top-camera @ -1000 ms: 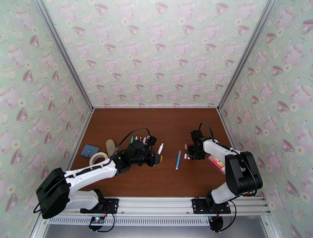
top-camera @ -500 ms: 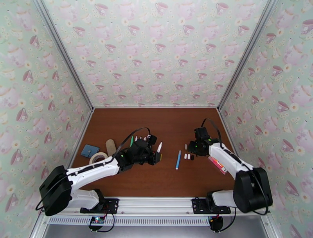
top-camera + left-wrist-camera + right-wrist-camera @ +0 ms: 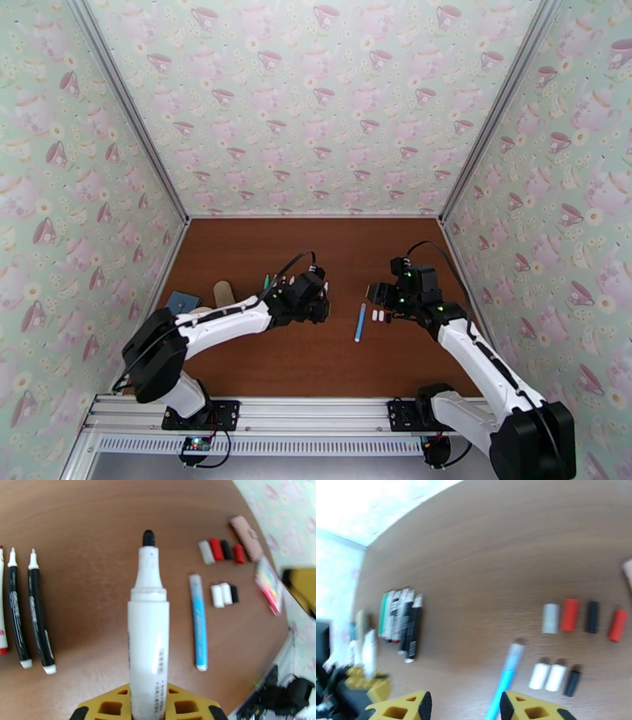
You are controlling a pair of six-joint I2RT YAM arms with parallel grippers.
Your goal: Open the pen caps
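- White pen [image 3: 148, 638], cap off, black tip bare, clamped tight in the left gripper [image 3: 148, 705] above the table [image 3: 98, 527].
- Right gripper [image 3: 463, 705] jaws apart, empty, over the blue pen [image 3: 508, 675]; loose caps [image 3: 553, 676] just beside it.

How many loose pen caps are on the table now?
7. Far row: white cap, red cap, black cap, red cap. Near row, beside the blue pen: white cap, white cap, black cap. Others may be hidden.
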